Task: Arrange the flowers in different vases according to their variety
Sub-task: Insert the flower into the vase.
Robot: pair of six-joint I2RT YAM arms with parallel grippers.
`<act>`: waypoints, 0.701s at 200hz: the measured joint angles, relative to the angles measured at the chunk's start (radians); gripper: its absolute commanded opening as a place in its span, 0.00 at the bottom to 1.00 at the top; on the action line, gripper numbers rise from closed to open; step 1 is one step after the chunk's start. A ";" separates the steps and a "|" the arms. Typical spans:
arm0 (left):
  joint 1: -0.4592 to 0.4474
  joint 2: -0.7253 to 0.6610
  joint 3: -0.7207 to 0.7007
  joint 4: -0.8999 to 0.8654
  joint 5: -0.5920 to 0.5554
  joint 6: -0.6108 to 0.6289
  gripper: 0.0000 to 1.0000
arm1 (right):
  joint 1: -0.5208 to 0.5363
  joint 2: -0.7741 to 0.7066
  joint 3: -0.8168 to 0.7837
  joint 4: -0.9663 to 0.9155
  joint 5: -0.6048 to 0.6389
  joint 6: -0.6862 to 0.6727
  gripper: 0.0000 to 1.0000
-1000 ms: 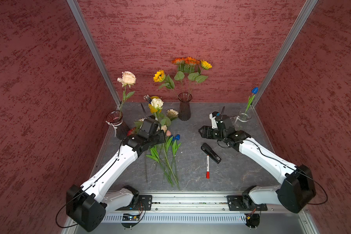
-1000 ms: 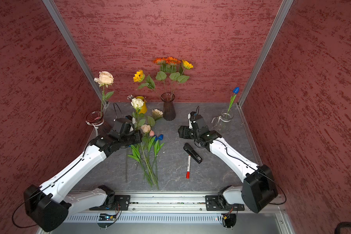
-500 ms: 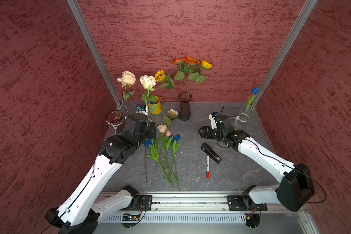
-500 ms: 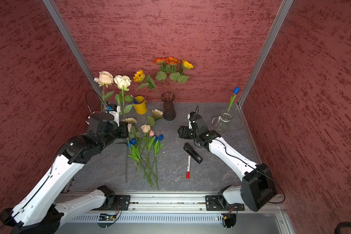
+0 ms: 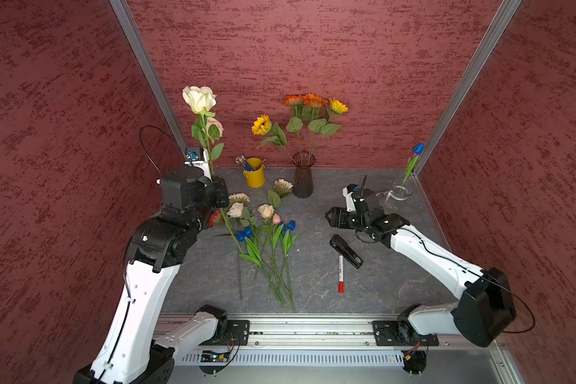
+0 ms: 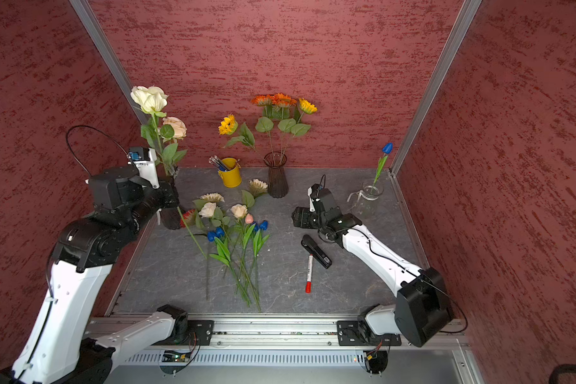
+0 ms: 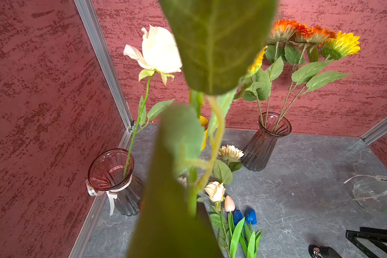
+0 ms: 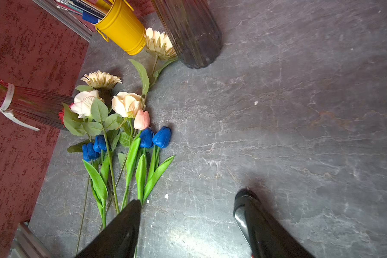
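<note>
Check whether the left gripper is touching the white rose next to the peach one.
Touching. In a top view the shut left gripper clamps the white rose by its stem, holding it off the table.

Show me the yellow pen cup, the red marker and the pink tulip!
yellow pen cup (image 5: 255, 178): in a top view, on its side wall.
red marker (image 5: 341, 272): in a top view, mid-barrel.
pink tulip (image 8: 141, 120): in the right wrist view, on its bud.
</note>
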 measured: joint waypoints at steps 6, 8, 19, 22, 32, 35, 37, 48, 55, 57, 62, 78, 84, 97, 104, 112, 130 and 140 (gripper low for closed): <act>0.008 0.002 0.005 0.000 0.005 0.007 0.00 | 0.000 0.000 0.000 0.000 0.000 0.000 0.78; 0.011 0.003 0.006 0.000 0.005 0.008 0.00 | 0.000 0.000 0.000 0.000 0.000 0.000 0.78; 0.023 0.008 0.013 0.000 0.012 0.016 0.00 | 0.000 0.000 0.000 0.000 0.000 0.000 0.78; 0.025 0.009 0.014 0.000 0.014 0.016 0.00 | 0.000 0.000 0.000 0.000 0.000 0.000 0.78; 0.033 0.013 0.016 0.000 0.024 0.018 0.00 | 0.000 0.000 0.000 0.000 0.000 0.000 0.78; 0.035 0.014 0.016 0.001 0.026 0.019 0.00 | 0.000 0.000 0.000 0.000 0.000 0.000 0.78; 0.036 0.014 0.016 0.001 0.027 0.019 0.00 | 0.000 0.000 0.000 0.000 0.000 0.000 0.78; 0.044 0.016 0.016 0.000 0.034 0.024 0.00 | 0.000 0.000 0.000 0.000 0.000 0.000 0.78; 0.050 0.017 0.016 0.000 0.039 0.025 0.00 | 0.000 0.000 0.000 0.000 0.000 0.000 0.78; 0.051 0.017 0.016 0.000 0.040 0.025 0.00 | 0.000 0.000 0.000 0.000 0.000 0.000 0.78; 0.056 0.017 0.016 0.000 0.046 0.025 0.00 | 0.000 0.000 0.000 0.000 0.000 0.000 0.78; 0.068 0.018 0.016 0.000 0.055 0.026 0.00 | 0.000 0.000 0.000 0.000 0.000 0.000 0.78; 0.071 0.018 0.016 0.000 0.055 0.026 0.00 | 0.000 0.000 0.000 0.000 0.000 0.000 0.78; 0.080 0.018 0.016 0.001 0.058 0.034 0.00 | 0.000 0.000 0.000 0.000 -0.001 0.000 0.78; 0.086 0.018 0.017 0.003 0.058 0.041 0.00 | 0.000 0.000 0.000 0.000 0.000 0.000 0.78; 0.098 0.019 0.019 0.003 0.060 0.051 0.00 | 0.000 0.000 0.000 0.000 -0.001 0.000 0.78; 0.140 0.037 0.051 0.002 0.070 0.076 0.00 | 0.000 0.000 0.000 0.000 -0.001 0.000 0.78; 0.171 0.061 0.087 0.002 0.082 0.085 0.00 | 0.000 0.000 0.000 0.000 -0.001 0.000 0.78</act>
